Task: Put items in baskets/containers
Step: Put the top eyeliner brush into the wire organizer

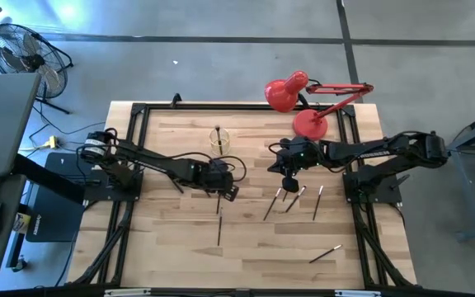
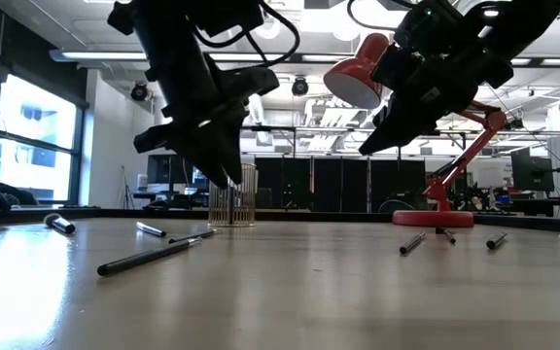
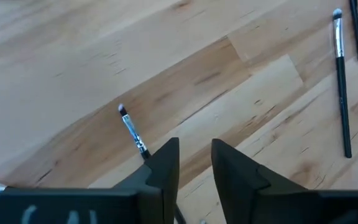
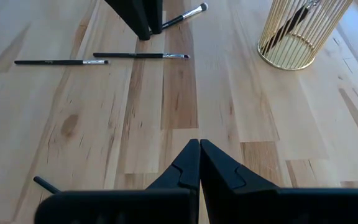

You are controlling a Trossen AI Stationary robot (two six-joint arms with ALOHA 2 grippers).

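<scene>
Hovering: my left claw [image 1: 221,191], fingers slightly parted and holding nothing, sits centre-left in the high view over a thin dark brush with a silvery ferrule [image 3: 132,130].
Right claw [image 1: 290,183]: pinched fully closed, empty, centre-right near three more brushes [image 1: 293,200].
Container: gold wire cup [image 1: 219,142], upper centre of the wooden table [image 1: 180,247], one brush already inside.
Risk: coming down off-centre, I'd roll the thin brush away.
Risk: tilted release could tip the light cup.

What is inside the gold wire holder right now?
The wire holder holds one dark brush, leaning against its bars with the tip above the rim. The bars partly hide its lower end, so anything lying flat at the bottom cannot be ruled out.
</scene>
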